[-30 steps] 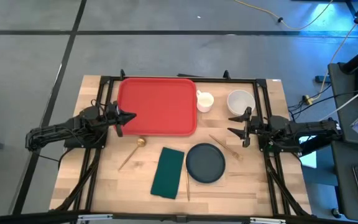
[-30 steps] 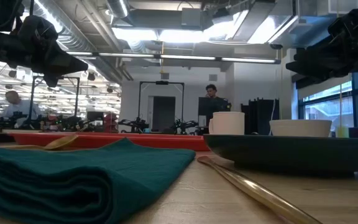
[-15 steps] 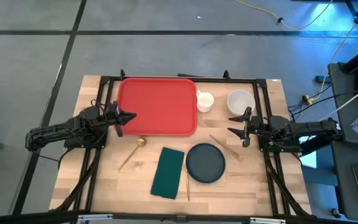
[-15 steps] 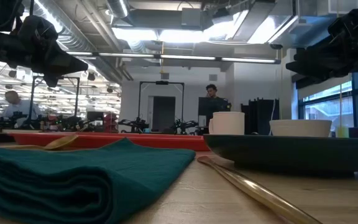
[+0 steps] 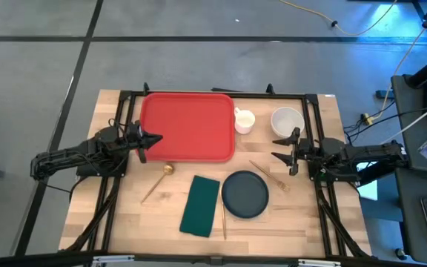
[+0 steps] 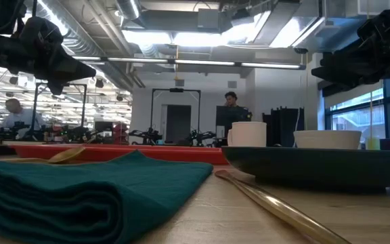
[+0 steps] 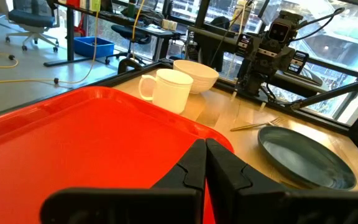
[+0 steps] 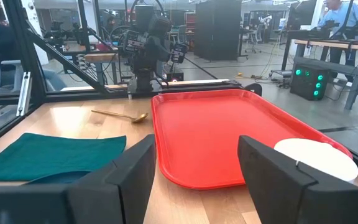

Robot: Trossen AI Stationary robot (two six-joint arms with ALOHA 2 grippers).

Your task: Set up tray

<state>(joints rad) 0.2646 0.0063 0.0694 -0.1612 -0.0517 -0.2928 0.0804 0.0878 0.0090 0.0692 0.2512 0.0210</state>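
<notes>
The red tray [image 5: 187, 125] lies flat at the table's far middle; it also fills the left wrist view [image 7: 86, 143] and shows in the right wrist view [image 8: 229, 134]. My left gripper [image 5: 156, 138] hovers shut over the tray's left edge, above the surface [image 7: 205, 163]. My right gripper [image 5: 282, 148] hangs open at the table's right, beside the white bowl [image 5: 287, 119], its fingers wide apart [image 8: 194, 168]. A white mug [image 5: 243, 120] stands right of the tray. The dark plate [image 5: 245, 194], green napkin [image 5: 201, 205] and gold spoon [image 5: 156, 182] lie nearer.
A gold fork [image 5: 269, 176] lies right of the plate, a thin gold utensil [image 5: 223, 217] between napkin and plate. Black frame rails [image 5: 117, 111] run along the table's left, right and far sides. People stand in the room beyond [image 6: 230, 102].
</notes>
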